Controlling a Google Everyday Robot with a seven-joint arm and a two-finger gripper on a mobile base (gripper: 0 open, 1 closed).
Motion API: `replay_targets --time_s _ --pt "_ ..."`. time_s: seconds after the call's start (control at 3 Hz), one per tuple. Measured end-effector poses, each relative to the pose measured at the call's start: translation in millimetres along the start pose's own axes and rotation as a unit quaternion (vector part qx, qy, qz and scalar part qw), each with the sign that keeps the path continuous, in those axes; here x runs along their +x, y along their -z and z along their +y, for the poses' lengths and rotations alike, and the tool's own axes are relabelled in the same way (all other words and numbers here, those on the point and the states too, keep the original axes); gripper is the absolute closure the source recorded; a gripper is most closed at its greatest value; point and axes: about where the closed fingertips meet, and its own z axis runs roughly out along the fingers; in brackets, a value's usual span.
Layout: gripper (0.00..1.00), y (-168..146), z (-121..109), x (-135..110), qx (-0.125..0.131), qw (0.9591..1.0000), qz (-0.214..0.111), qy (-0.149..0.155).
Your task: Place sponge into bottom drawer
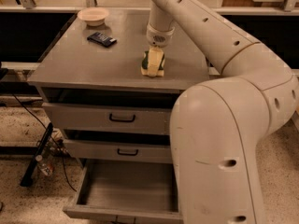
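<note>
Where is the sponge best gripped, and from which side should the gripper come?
Grip the sponge at its middle, across its front and back sides, coming from straight above. It is a small block resting on the cabinet top with nothing close beside it. The gripper is right over it, pointing down, so this approach probably suits best.

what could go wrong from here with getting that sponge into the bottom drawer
1. The gripper is down on the sponge on the cabinet top; a shallow hold on it might slip on the way down.
2. The two upper drawers stand slightly out above the bottom drawer, so the descent may clip them.
3. The robot's bulky arm hides the drawer's right side.
</note>
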Motion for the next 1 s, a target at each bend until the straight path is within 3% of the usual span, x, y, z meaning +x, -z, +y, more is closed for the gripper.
replay_targets --time_s 0.33,0.67,1.0 --pt "1.00 0.3 -0.1 -0.1 0.000 1.0000 0.000 0.000" --pt "1.00 16.9 -4.3 12.1 0.045 0.9986 0.004 -0.027" --pt "1.00 100.4 -8.4 39.9 0.187 0.9776 -0.001 -0.096"
